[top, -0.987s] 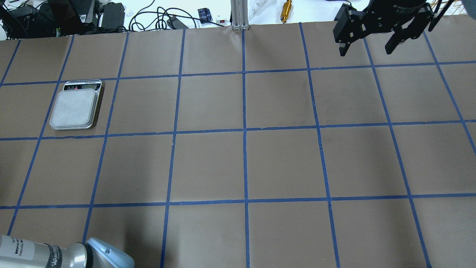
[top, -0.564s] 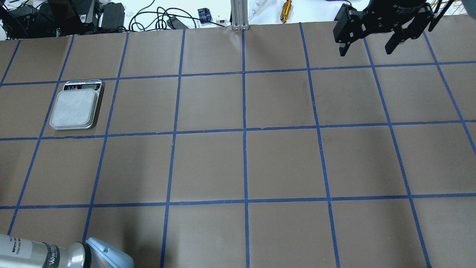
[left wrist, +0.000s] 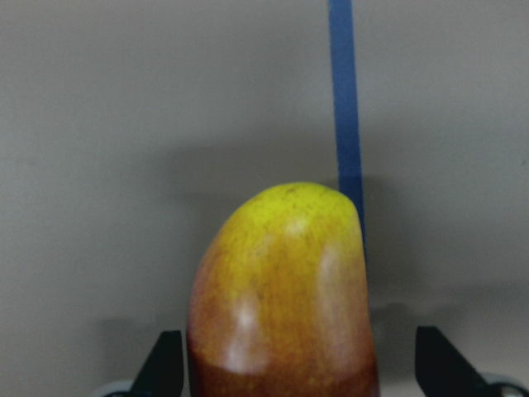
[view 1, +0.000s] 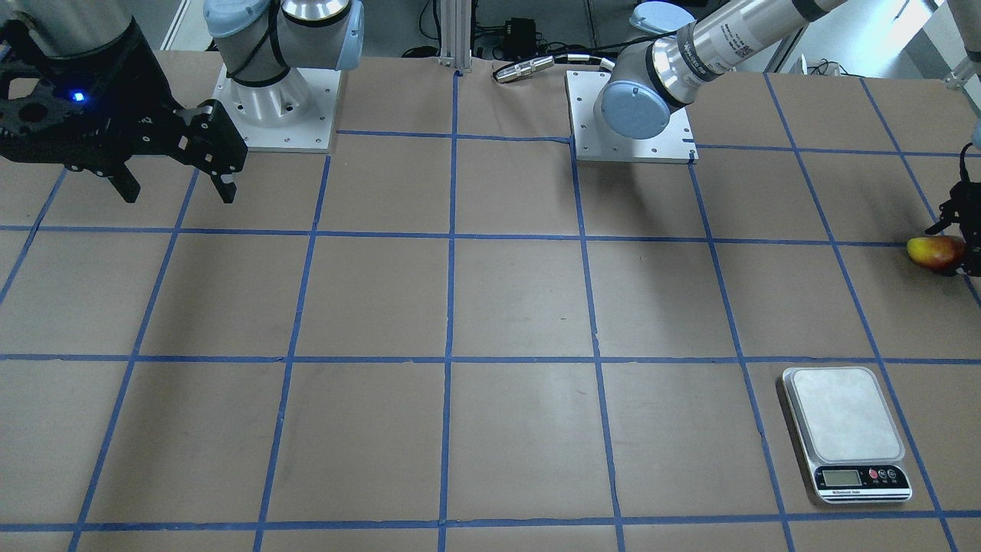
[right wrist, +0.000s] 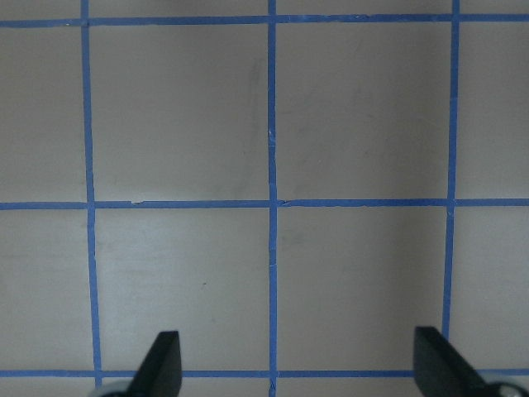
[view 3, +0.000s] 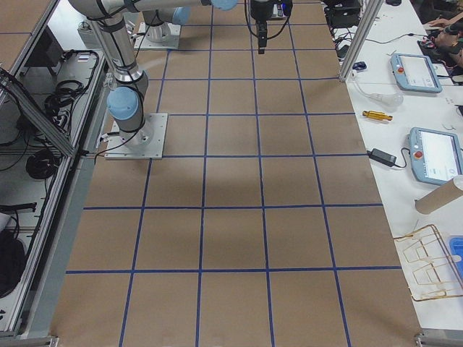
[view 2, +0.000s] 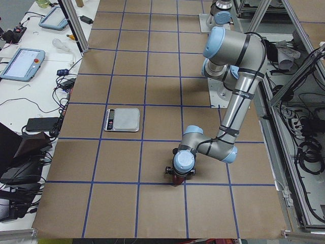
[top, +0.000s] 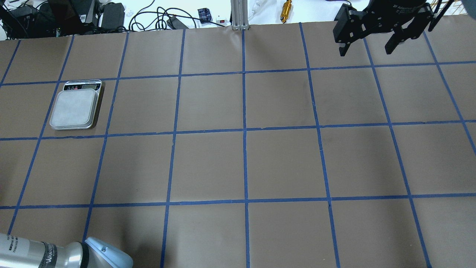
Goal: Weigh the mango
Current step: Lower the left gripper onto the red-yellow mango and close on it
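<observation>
Grasp step: left fingers (left wrist: 165,364) wide around the mango (left wrist: 281,281), right fingers (right wrist: 164,360) wide, idle. I must close the left, then carry to the scale (view 1: 843,414).

The table (top: 208,167) is covered throughout in brown paper and marked into squares by blue tape (top: 244,163). An aluminium post (top: 238,15) is fixed at its far edge. A white bench (view 3: 405,224) is set alongside, on which tablet-like pendants (view 3: 436,155), a cardboard tube (view 3: 440,195) and a wire rack (view 3: 430,264) are laid. Black cables (top: 135,18) are strewn behind the table. Even, diffuse lighting is noted, and only soft shadows are cast.
</observation>
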Robot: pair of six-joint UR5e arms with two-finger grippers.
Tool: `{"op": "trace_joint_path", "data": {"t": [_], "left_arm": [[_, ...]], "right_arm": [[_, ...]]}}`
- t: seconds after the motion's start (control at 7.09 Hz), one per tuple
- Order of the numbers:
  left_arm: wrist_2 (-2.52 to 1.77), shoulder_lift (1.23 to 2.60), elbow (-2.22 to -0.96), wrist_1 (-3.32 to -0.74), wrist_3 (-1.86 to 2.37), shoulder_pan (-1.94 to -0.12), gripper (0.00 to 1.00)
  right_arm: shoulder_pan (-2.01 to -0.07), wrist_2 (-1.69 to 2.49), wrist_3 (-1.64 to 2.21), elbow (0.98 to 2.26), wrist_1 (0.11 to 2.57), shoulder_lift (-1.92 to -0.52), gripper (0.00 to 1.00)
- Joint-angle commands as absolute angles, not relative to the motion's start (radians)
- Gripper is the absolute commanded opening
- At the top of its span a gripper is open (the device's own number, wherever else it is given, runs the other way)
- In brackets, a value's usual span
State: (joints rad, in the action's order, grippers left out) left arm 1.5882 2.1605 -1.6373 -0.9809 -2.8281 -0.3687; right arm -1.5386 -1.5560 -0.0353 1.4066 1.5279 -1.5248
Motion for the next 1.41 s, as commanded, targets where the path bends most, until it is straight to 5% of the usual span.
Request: {"op": "trace_joint_path", "data": {"t": [0.0, 0.14, 0.28, 0.56, 1.27], "left_arm": [[1.586, 2.168, -1.631, -0.974, -2.832, -0.368, 0.46], [1.586, 2.168, -1.632, -0.974, -2.836, -0.368, 0.23], [1.588, 2.168, -1.631, -0.974, -2.836, -0.368, 0.14], [1.588, 2.166, -1.626, -0.974, -2.832, -0.367, 0.05], [1.586, 2.087, -1.553, -1.014, -2.694, -0.505, 0.04]], "right_arm": [[-1.539, -1.557, -0.035, 1.407, 1.528, -1.525, 1.00], [-1.539, -1.555, -0.035, 1.407, 1.528, -1.525, 1.00], [-1.537, -1.557, -0.035, 1.407, 1.528, -1.525, 1.00], [-1.539, -1.557, -0.035, 1.407, 1.528, -1.525, 1.00], [-1.539, -1.557, -0.035, 1.407, 1.528, -1.526, 1.00]]}}
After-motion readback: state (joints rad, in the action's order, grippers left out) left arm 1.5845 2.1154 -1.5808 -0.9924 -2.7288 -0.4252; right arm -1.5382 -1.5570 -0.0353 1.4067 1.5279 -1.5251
